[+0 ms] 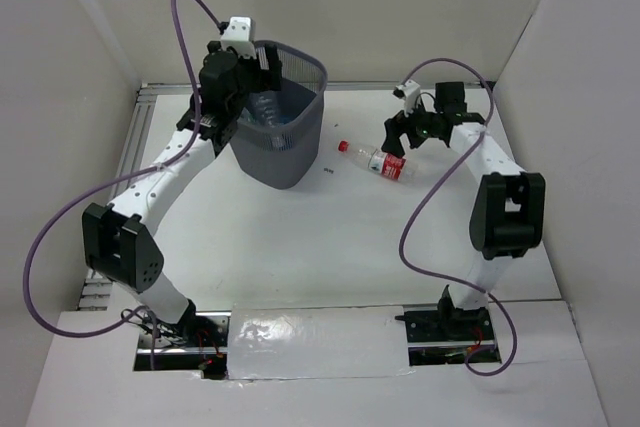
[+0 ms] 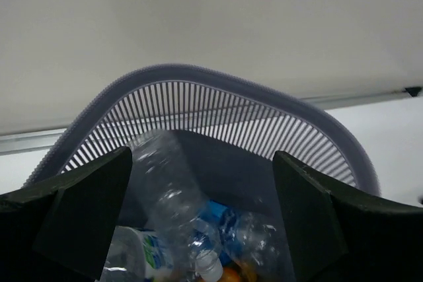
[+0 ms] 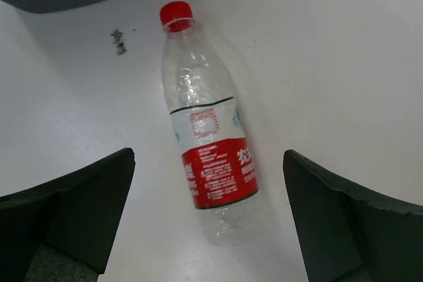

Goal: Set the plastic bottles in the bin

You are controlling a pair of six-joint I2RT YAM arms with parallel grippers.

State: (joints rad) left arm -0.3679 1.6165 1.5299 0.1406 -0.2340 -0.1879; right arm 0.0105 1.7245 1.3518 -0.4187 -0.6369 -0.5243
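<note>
The dark grey mesh bin point(image 1: 290, 152) stands at the back left of the table; its rim point(image 2: 198, 74) fills the left wrist view. My left gripper point(image 1: 250, 82) hangs open over the bin's left rim, holding nothing point(image 2: 201, 163). Below it a blurred clear bottle point(image 2: 168, 189) lies tilted, neck down, on several other bottles in the bin, one blue-labelled point(image 2: 221, 219) and one orange point(image 2: 231, 275). A clear bottle with red cap and red label point(image 1: 385, 162) lies on the table right of the bin. My right gripper point(image 1: 400, 137) is open just above it, its fingers either side of the label end point(image 3: 208, 137).
White walls close in the table at the back and both sides. A metal rail point(image 1: 150, 92) runs along the back left edge. A small dark speck point(image 3: 119, 39) marks the table between the bin and the bottle's cap. Purple cables loop beside both arms.
</note>
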